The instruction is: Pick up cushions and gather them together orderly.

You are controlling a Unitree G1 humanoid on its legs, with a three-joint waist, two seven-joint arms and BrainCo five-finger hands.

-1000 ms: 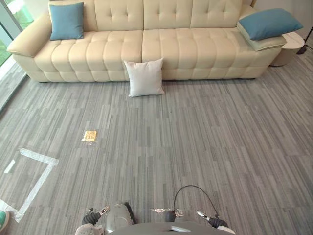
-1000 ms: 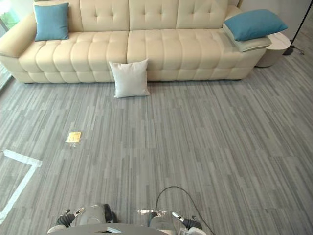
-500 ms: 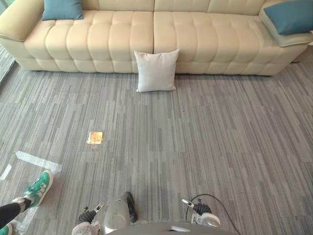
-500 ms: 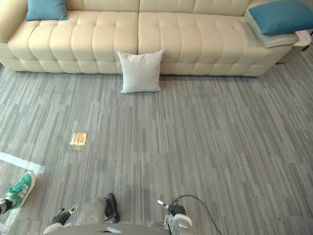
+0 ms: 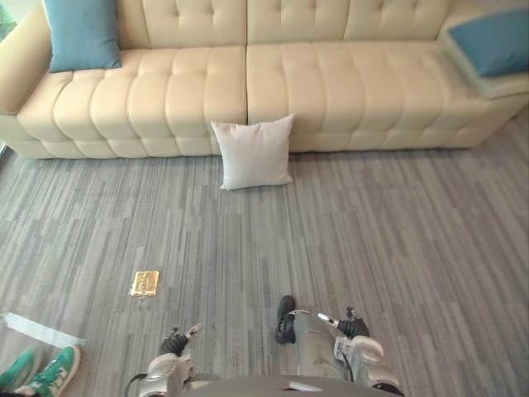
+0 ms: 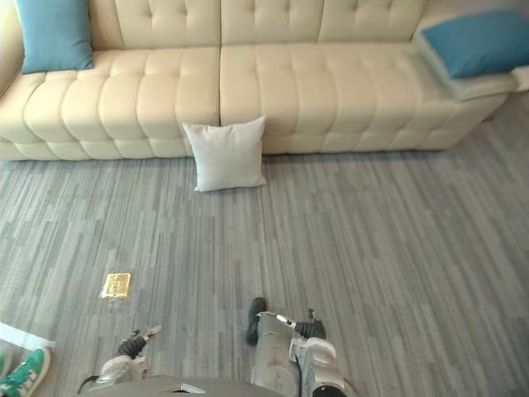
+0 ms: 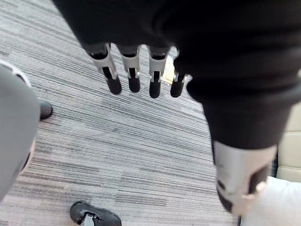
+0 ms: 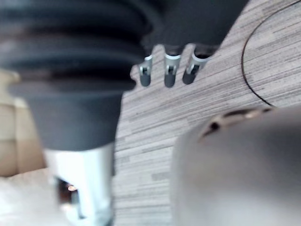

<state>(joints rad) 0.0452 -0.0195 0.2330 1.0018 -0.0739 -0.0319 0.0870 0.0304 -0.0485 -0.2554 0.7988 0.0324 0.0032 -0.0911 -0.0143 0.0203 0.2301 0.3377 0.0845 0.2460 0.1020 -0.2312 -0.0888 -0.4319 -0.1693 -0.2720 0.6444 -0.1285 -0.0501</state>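
Observation:
A white cushion (image 5: 254,153) stands on the grey floor, leaning against the front of the cream sofa (image 5: 207,91). One blue cushion (image 5: 83,33) rests upright at the sofa's left end. Another blue cushion (image 6: 483,40) lies at the right end on top of the armrest. My left hand (image 7: 133,70) hangs low at my side over the carpet, fingers straight and holding nothing. My right hand (image 8: 167,70) hangs the same way on the other side, open and holding nothing. Both hands are far short of the white cushion.
A small gold floor plate (image 5: 145,283) is set in the carpet to the left. A person's green shoes (image 5: 50,372) stand at the lower left beside a strip of white tape (image 5: 41,329). Open carpet lies between me and the sofa.
The whole picture has shifted as the camera moved nearer the sofa. A person's green shoes are still in view at the lower left. The cushions lie as before.

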